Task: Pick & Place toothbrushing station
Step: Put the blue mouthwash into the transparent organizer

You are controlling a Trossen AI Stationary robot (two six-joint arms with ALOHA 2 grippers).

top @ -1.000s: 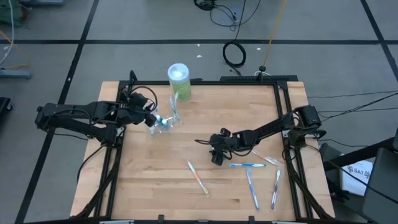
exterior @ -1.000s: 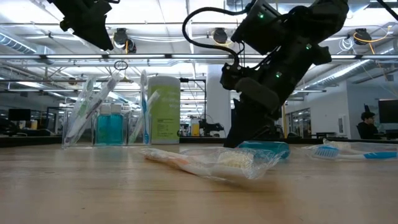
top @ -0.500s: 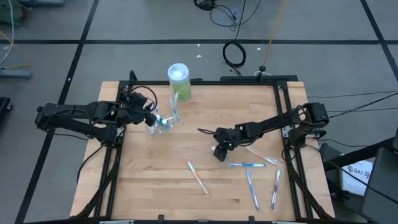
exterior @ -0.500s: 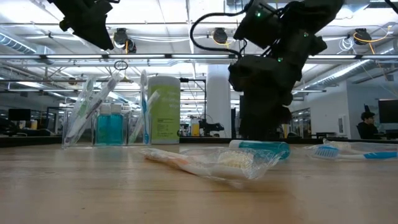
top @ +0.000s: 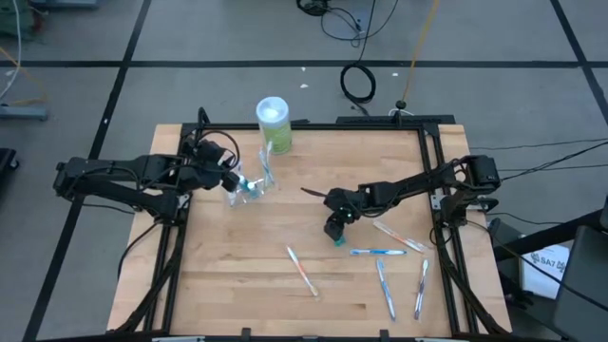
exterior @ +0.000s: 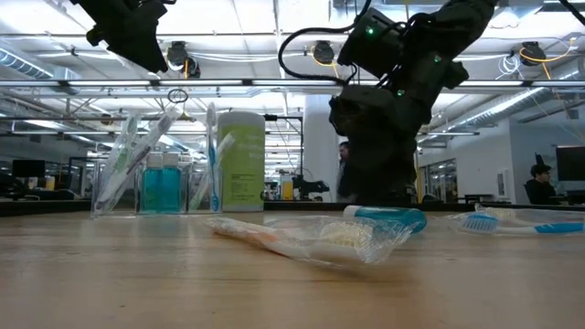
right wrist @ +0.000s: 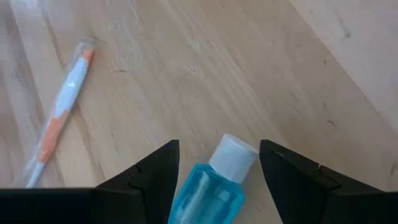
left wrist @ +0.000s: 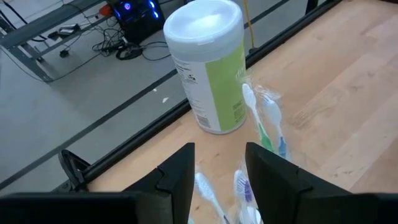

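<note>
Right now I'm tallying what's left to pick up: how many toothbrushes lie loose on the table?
5: one wrapped orange toothbrush near the middle front, four clustered front-right. Those standing in the cup aren't counted.

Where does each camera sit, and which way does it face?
High: overhead, straight down; both arms, wooden table.
Low: table height, facing the room; both arms.
Left wrist: behind left gripper; green white-lidded container.
Right wrist: behind open right gripper; small blue white-capped tube.
High and low share the container.
</note>
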